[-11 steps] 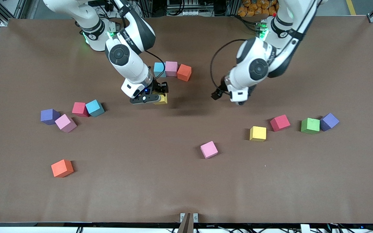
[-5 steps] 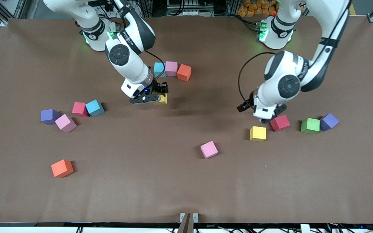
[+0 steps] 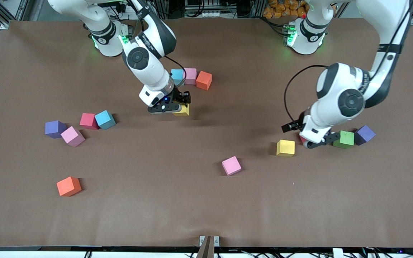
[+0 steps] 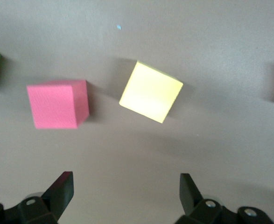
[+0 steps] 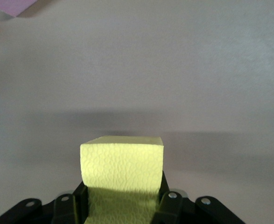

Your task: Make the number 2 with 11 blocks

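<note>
Swinging out from the middle of the worktop (image 3: 206,208), the left gripper (image 3: 319,140) now hangs over the red block (image 4: 57,103) at the left arm's end, jaws spread wide and empty. That red block lies between a yellow block (image 3: 285,148) and the green block (image 3: 343,139), with a purple cube (image 3: 364,134) just beside the green one. Over mid-worktop the right gripper (image 3: 177,106) has edged toward the left arm's end, jaws clamped narrow on a second yellow block (image 3: 182,111), which sits squarely between its fingers (image 5: 170,205) in the right wrist view. Farther from the camera, a blue block (image 3: 177,76), a pink block (image 3: 190,76) and an orange block (image 3: 204,80) stand in a row. Toward the right arm's end lie a red block (image 3: 88,120) touching a blue block (image 3: 105,119), a pink cube (image 3: 72,136) against another purple cube (image 3: 55,129), and a lone orange block (image 3: 69,186). One more pink block (image 3: 231,165) lies alone, nearer the camera.
</note>
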### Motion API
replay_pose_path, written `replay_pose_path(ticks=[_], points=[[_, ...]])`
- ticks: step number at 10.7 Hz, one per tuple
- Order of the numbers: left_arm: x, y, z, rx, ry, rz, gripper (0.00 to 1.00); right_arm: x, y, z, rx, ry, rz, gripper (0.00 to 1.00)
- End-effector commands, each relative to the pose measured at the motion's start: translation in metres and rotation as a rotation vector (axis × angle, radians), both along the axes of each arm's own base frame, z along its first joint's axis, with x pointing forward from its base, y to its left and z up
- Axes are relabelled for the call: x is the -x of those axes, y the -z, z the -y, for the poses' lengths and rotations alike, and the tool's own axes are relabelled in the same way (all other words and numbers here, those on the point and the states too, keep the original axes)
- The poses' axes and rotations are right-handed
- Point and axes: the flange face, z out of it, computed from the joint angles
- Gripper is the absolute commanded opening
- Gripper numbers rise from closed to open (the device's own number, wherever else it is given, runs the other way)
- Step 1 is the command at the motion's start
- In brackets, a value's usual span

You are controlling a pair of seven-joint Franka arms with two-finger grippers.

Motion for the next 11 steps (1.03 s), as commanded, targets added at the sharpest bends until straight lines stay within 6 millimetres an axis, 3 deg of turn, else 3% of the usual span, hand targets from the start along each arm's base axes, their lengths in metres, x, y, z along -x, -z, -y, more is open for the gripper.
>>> replay_pose_path(ticks=[1, 4, 7, 11], points=[[-0.010, -0.008, -0.020, -0.010, 0.098, 0.002, 1.00, 0.023, 0.022, -0.021, -0.001, 0.034, 0.026, 0.46], [-0.012, -0.007, -0.025, -0.001, 0.137, 0.002, 1.00, 0.053, 0.039, -0.051, 0.000, 0.049, 0.018, 0.45], [-0.012, -0.002, -0.025, 0.002, 0.141, -0.006, 1.00, 0.071, 0.061, -0.057, 0.019, 0.046, 0.034, 0.45], [-0.012, 0.001, -0.024, 0.003, 0.146, -0.012, 1.00, 0.095, 0.070, -0.073, 0.051, 0.061, 0.041, 0.45]])
